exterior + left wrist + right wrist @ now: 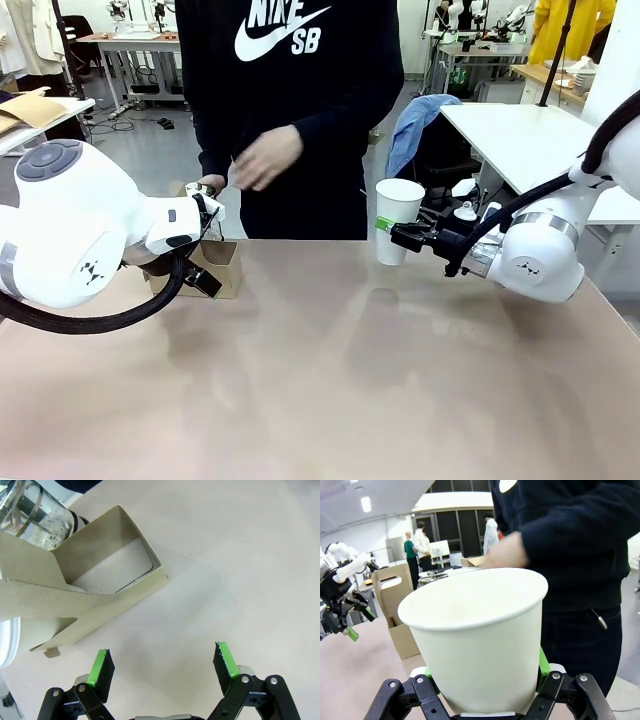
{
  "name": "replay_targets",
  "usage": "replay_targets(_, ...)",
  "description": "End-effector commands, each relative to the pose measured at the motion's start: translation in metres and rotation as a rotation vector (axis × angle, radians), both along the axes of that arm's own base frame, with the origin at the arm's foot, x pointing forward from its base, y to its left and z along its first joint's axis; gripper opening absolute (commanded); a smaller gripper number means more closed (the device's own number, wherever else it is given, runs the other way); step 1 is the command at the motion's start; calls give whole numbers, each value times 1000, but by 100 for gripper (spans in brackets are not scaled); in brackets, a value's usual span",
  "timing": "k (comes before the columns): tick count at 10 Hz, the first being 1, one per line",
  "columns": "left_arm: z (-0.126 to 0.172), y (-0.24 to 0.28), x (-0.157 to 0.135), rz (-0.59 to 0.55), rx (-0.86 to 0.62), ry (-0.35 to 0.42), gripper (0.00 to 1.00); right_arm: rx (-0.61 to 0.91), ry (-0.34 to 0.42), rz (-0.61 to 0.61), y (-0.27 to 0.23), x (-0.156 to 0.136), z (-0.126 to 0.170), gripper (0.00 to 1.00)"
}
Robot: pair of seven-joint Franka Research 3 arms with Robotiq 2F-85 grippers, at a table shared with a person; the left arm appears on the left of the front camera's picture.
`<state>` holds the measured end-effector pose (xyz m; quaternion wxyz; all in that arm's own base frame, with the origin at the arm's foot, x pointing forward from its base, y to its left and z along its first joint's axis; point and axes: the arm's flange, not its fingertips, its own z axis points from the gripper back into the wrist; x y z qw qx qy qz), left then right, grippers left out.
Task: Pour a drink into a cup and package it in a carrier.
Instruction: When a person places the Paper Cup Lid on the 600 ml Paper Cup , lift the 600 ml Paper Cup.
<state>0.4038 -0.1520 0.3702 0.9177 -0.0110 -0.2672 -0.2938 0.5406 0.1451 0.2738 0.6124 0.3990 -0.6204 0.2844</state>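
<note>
Gripping the cup [399,205] around its middle with the right tool [392,231], upright near the bench's [350,380] far edge — light, thin paper, crushable — squeeze gently. Holding the left tool [162,662] wide open beside the carrier [107,577].

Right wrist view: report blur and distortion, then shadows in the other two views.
Right wrist view: the cup is sharp but swollen by the wide lens; the person's hand behind it is smeared. Front view: even light, a faint soft shadow on the table below the cup. Left wrist view: the carrier is crisp, casting a pale shadow beside it.
</note>
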Motion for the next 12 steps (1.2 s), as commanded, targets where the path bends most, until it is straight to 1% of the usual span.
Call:
replay_targets(1, 0, 0, 0, -1, -2, 0, 100, -5, -11, -18, 3, 1, 6, 80)
replay_targets(12, 0, 0, 0, -1, -2, 0, 100, -5, -11, -18, 3, 1, 6, 80)
